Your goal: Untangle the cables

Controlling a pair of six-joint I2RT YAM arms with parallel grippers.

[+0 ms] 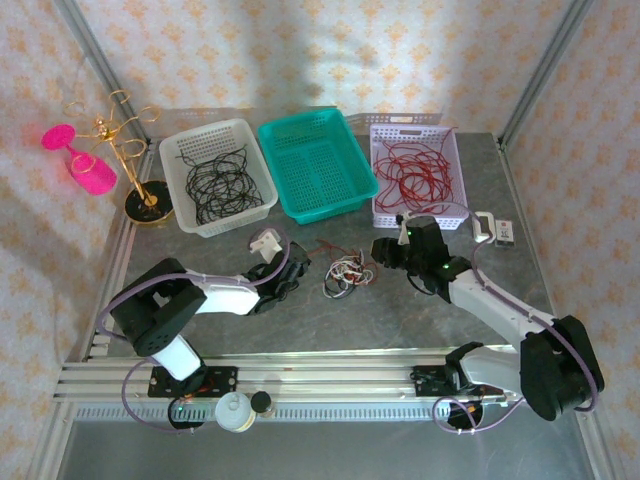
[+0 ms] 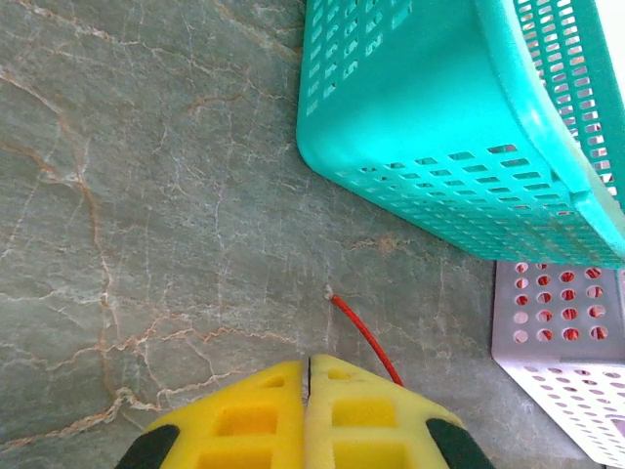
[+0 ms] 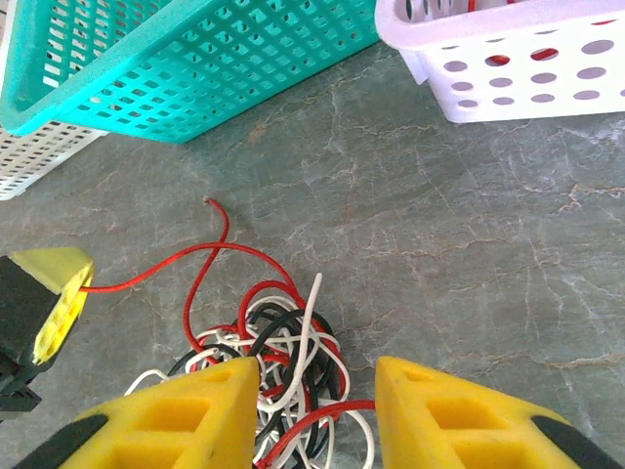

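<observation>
Within the splayed right gripper (image 3: 317,405), a red-white-black clump (image 3: 283,352) is lying; the left gripper (image 2: 309,366), at nine o'clock, is pinching its red strand (image 3: 166,274).

Holding the pincer (image 2: 309,363) shut, yellow fingers (image 2: 244,420) pressed flat together. Trailing a red cable (image 2: 366,337) from beside the right finger, ahead and slightly left, loose end on the table (image 2: 146,195). Facing a teal basket (image 2: 430,117) ahead and right, with a white basket (image 2: 566,362) just right.

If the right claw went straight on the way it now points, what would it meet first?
Probably the cable clump, lying just before the open right claw; the teal basket stands farther on. Depth is unclear.
</observation>
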